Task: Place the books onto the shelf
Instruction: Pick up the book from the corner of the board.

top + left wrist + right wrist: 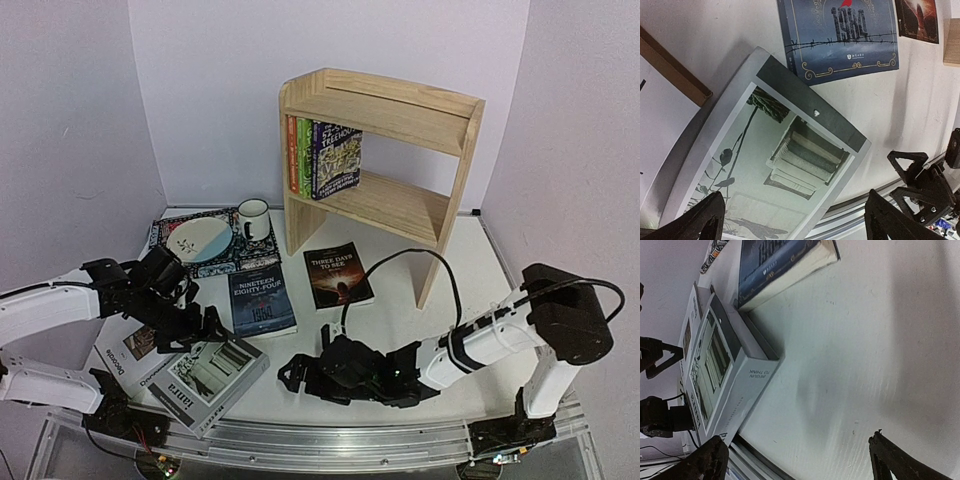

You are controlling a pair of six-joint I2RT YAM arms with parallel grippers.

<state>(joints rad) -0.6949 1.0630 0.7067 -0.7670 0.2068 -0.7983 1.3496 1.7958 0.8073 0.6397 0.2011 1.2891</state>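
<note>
The left gripper [795, 226] is hanging over the grey book [790, 165] with its fingers spread wide, gripping nothing; whether they are touching the cover cannot be told. That grey book [205, 378] is lying flat and skewed at the near left of the table [480, 265], its left side seemingly lapping over the white book [135, 355]. The right gripper [295, 372] is sitting low over the tabletop just right of the grey book, its jaws also gaping wide and empty, and it is pointing towards that book's corner. Behind these, the dark blue book [260, 300] and the black book [338, 275] are lying flat, side by side but apart. Further back, the pine shelf [400, 120] is standing upright, and three colourful paperbacks [325, 158] are standing at the left end of its lower tier. Left of the shelf, a patterned placemat [165, 232] is carrying a plate [200, 240] and a mug [254, 220].
</note>
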